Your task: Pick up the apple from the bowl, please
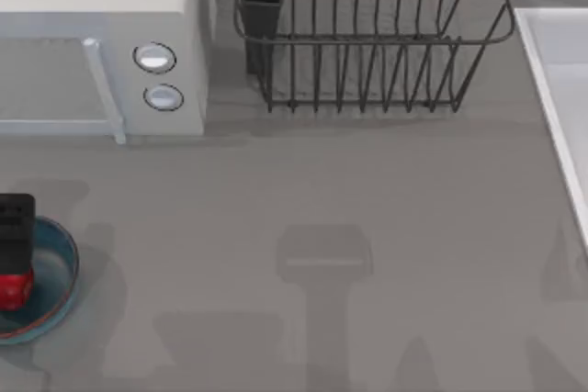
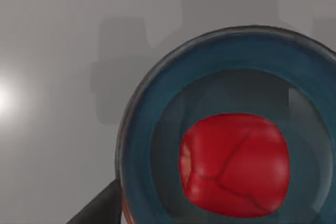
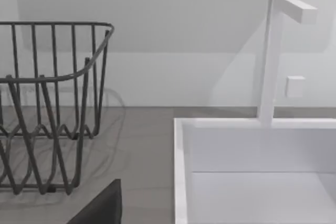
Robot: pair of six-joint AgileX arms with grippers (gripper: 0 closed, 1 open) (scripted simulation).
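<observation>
Lighting across my three views is even and diffuse, moderately bright. In the top view, soft-edged grey shadows lie on the countertop (image 1: 367, 181) to the right of the bowl (image 1: 57, 305), and the microwave (image 1: 101, 43) throws a narrow shadow band along its base. In my left wrist view a white glare spot sits on the counter beside the bowl; the apple (image 2: 234, 163) shows soft highlights. My right wrist view shows faint wire shadows under the dish rack (image 3: 52, 108).
</observation>
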